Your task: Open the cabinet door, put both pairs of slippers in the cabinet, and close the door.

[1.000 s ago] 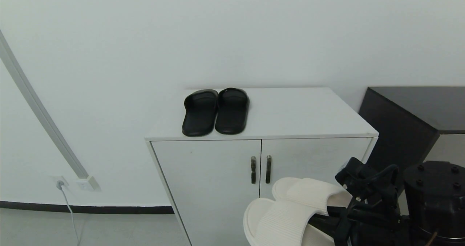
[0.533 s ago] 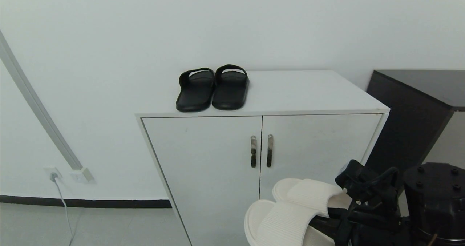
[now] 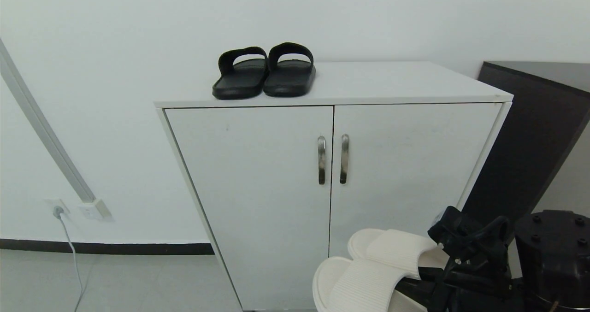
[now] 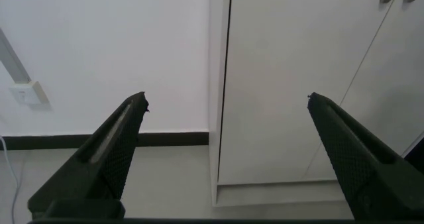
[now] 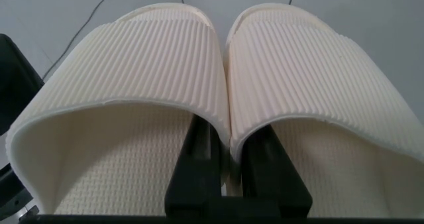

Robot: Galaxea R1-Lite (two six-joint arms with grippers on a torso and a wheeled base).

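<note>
A white cabinet (image 3: 332, 86) stands against the wall with both doors shut, its two metal handles (image 3: 332, 159) side by side at the middle. A pair of black slippers (image 3: 265, 72) rests on its top, towards the left. My right gripper (image 3: 417, 275) is low in front of the right door, shut on a pair of white ribbed slippers (image 3: 373, 270). In the right wrist view its fingers (image 5: 199, 158) reach in under the straps of the white slippers (image 5: 218, 71). My left gripper (image 4: 227, 101) is open and holds nothing, facing the cabinet's lower left corner (image 4: 222, 151).
A black cabinet (image 3: 530, 132) stands right beside the white one. On the wall to the left are a slanted cable duct (image 3: 41, 127) and a socket (image 3: 57, 209) with a plugged cord running down to the floor. Grey floor lies open left of the cabinet.
The whole head picture has shifted: the camera sank, so the cabinet front now shows fuller and higher. The white slippers stay in my right gripper.
</note>
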